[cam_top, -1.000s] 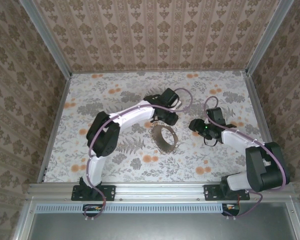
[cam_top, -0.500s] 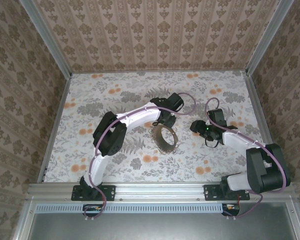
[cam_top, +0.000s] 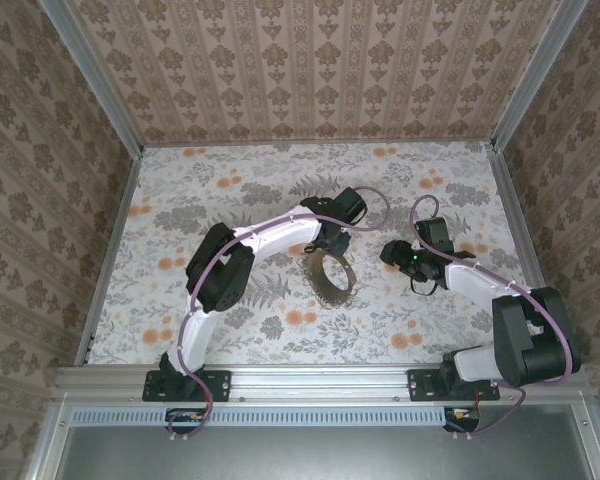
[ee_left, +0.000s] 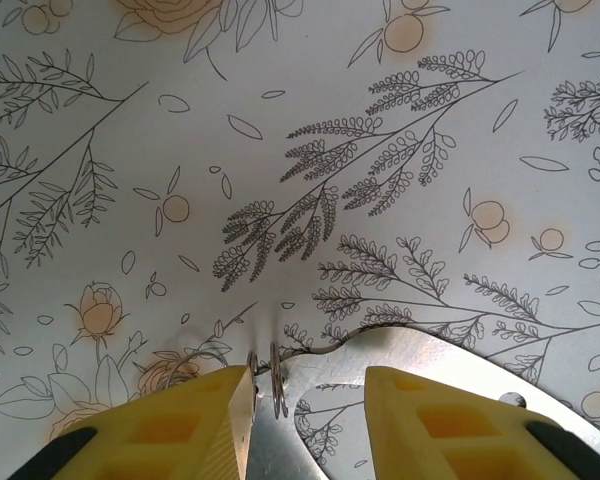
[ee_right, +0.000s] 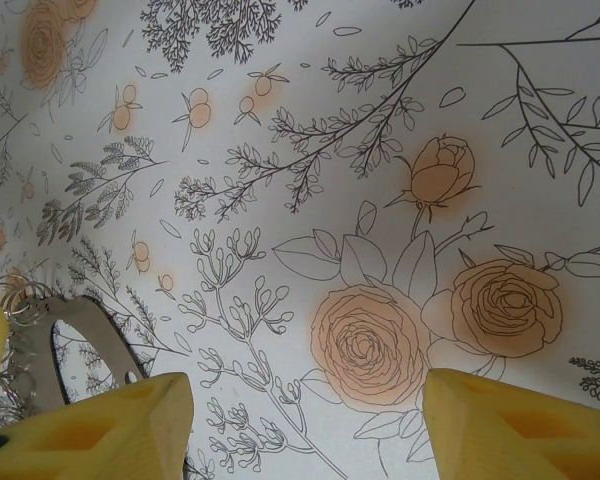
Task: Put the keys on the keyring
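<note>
Nearward of the keyring [cam_top: 327,291], bare table [cam_top: 310,335] runs to the front rail [cam_top: 320,378]. The keyring's strap lies looped mid-table. Right of it, not touching, the right gripper [ee_right: 308,388] stands spread and empty. At its far end the left gripper [ee_left: 308,385] straddles the small ring [ee_left: 278,380], jaws apart, ring against one. Beyond, open table reaches the back wall [cam_top: 310,70].

Left gripper [cam_top: 330,238] low; keyring [cam_top: 310,275] loop just beneath its jaws. Right gripper [cam_top: 390,251] beside loop, jaws apart from it.
</note>
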Robot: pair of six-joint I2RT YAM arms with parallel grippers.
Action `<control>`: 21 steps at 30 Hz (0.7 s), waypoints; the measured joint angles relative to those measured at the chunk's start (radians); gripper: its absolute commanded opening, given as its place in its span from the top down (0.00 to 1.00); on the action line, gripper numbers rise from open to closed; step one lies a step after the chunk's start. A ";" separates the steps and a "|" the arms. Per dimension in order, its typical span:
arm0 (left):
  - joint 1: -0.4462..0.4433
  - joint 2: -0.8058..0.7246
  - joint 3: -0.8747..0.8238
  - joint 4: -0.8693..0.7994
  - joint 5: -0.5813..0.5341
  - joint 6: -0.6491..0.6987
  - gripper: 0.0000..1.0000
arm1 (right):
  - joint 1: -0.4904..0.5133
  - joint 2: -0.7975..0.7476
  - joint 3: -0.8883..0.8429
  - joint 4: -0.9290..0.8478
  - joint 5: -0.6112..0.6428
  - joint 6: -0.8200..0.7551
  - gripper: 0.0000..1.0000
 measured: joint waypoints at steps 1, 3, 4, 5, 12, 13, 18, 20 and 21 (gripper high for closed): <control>0.000 0.000 -0.001 0.001 -0.002 -0.001 0.64 | 0.000 0.000 0.000 0.000 0.000 0.000 0.36; 0.000 0.000 -0.002 0.002 -0.006 -0.005 0.65 | 0.000 0.000 0.000 0.000 0.000 -0.001 0.36; 0.000 0.000 -0.003 0.003 -0.008 -0.006 0.65 | 0.000 0.000 0.000 0.000 0.000 -0.001 0.36; 0.000 0.000 -0.003 0.002 -0.010 -0.006 0.65 | 0.000 0.000 0.000 0.000 -0.001 -0.001 0.36; 0.000 0.000 -0.007 0.003 -0.010 -0.007 0.66 | 0.000 0.000 0.000 0.003 -0.003 -0.001 0.36; 0.000 0.000 -0.007 0.003 -0.010 -0.007 0.66 | 0.000 0.000 0.000 0.003 -0.003 -0.001 0.36; 0.000 0.000 -0.008 0.003 -0.010 -0.007 0.66 | -0.001 0.000 0.000 0.003 -0.004 -0.001 0.36; 0.000 0.000 -0.010 0.003 -0.010 -0.007 0.67 | -0.001 0.000 0.000 0.003 -0.004 -0.002 0.36; 0.000 0.000 -0.011 0.003 -0.010 -0.007 0.67 | -0.001 0.000 0.000 0.003 -0.004 -0.002 0.36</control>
